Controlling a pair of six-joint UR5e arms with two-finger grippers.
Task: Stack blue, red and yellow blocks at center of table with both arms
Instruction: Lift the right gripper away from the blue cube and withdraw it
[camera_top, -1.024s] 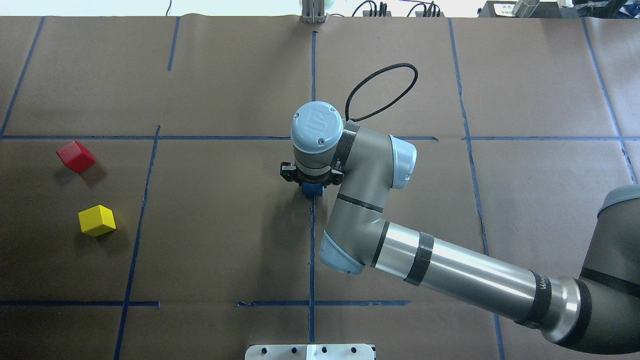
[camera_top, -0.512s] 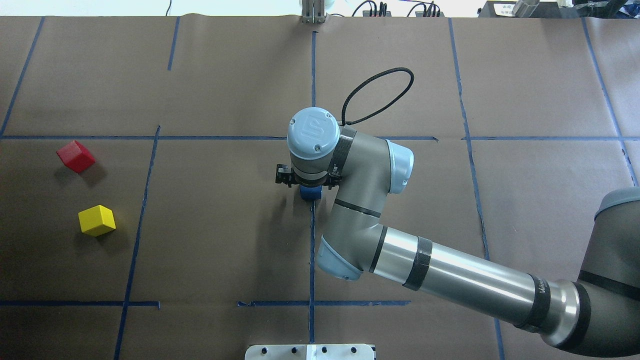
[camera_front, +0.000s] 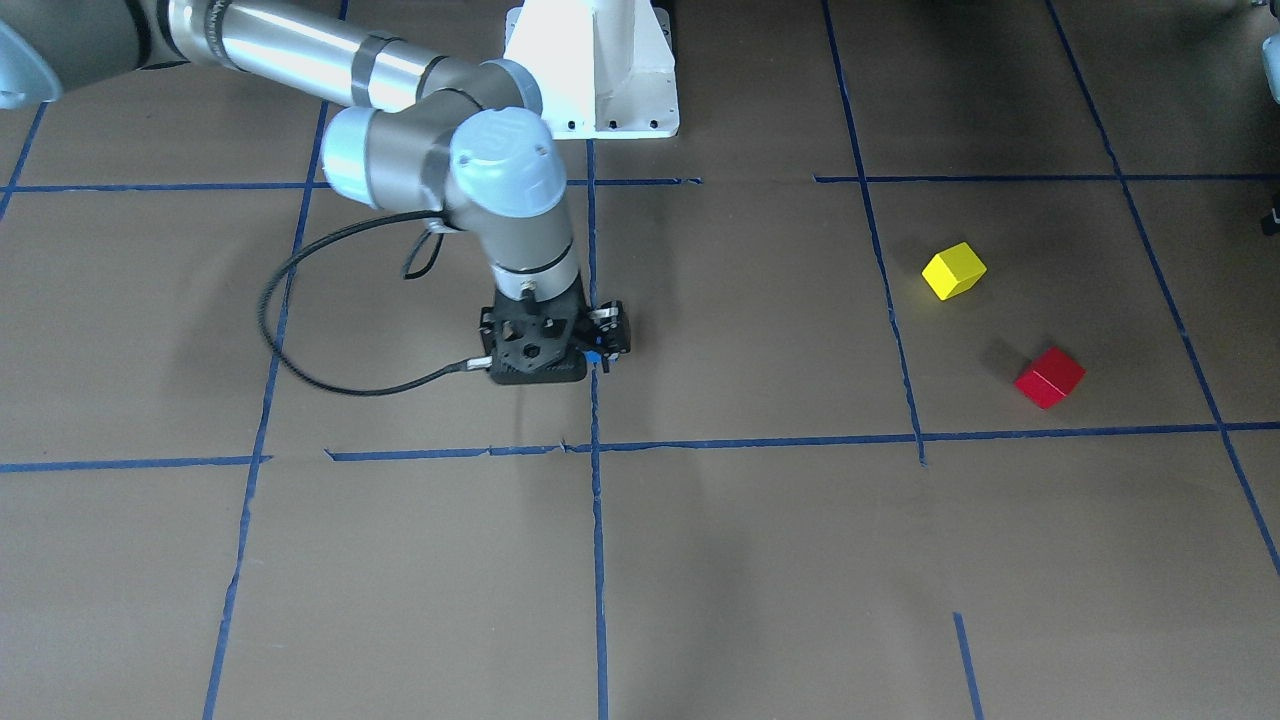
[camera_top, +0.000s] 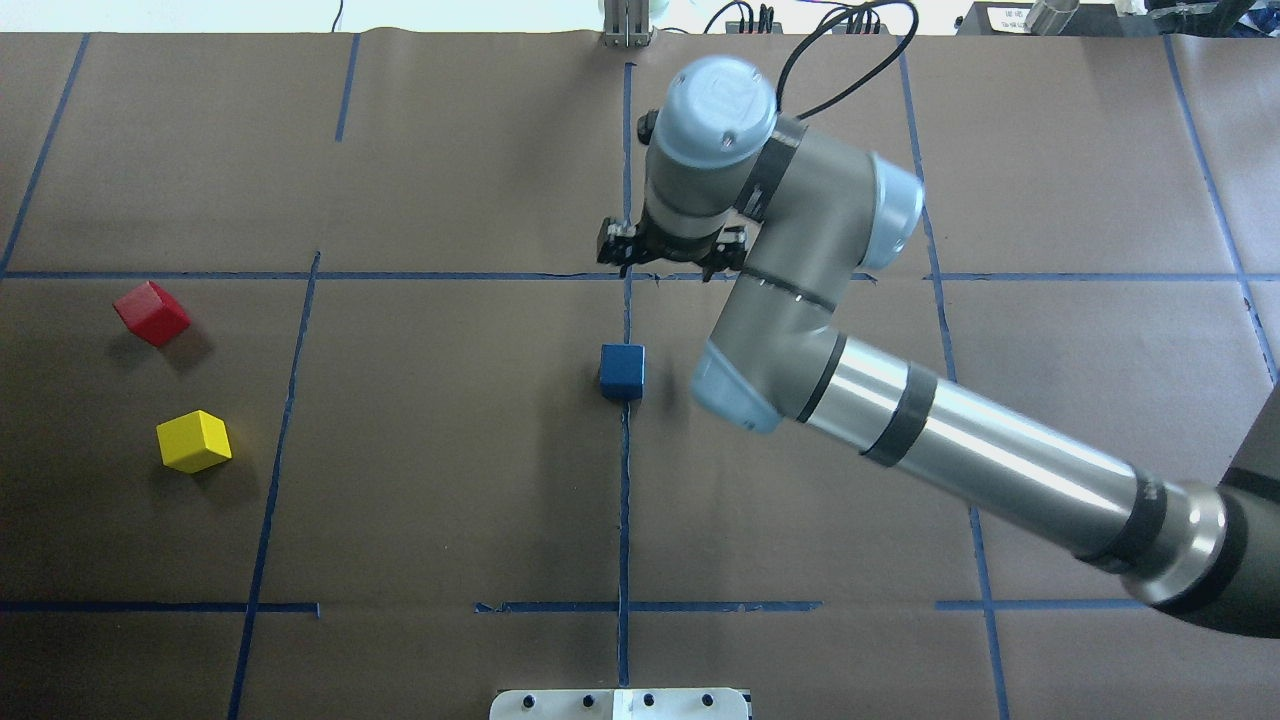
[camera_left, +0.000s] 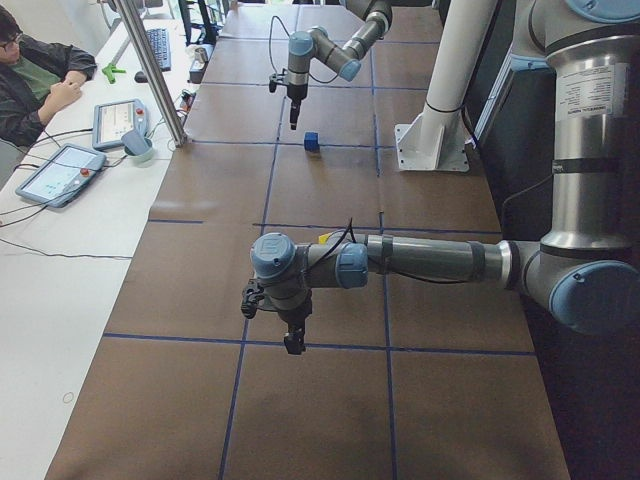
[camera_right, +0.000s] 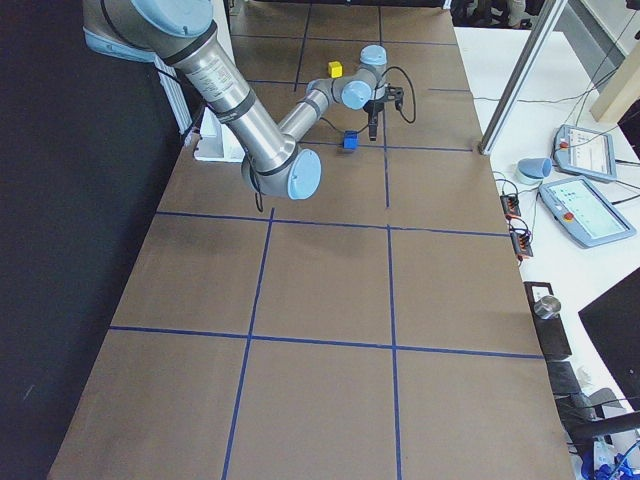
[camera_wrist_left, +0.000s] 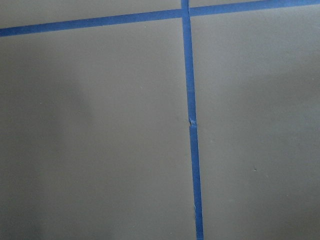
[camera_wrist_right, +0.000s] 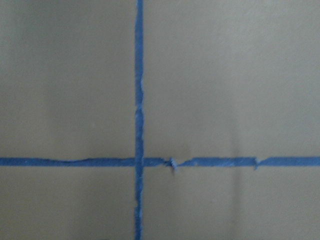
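Note:
The blue block (camera_top: 622, 370) stands free on the centre tape line. My right gripper (camera_top: 668, 262) is raised and sits beyond the block toward the table's far side, empty, its fingers open. The front view shows it hiding most of the block (camera_front: 594, 356). The side views show it above the block (camera_left: 311, 141). The red block (camera_top: 151, 313) and the yellow block (camera_top: 193, 441) lie far left, apart. My left gripper (camera_left: 292, 343) shows only in the left side view, high over the table. I cannot tell whether it is open or shut.
Brown paper with a blue tape grid (camera_top: 624, 500) covers the table. The white robot base (camera_front: 592, 70) stands at the near edge. An operator and tablets (camera_left: 60, 172) are at a side bench. Both wrist views show only paper and tape.
My right gripper let go of the blue block, rose and moved toward the table's far side. The block stays at the centre. Red and yellow blocks have not moved.

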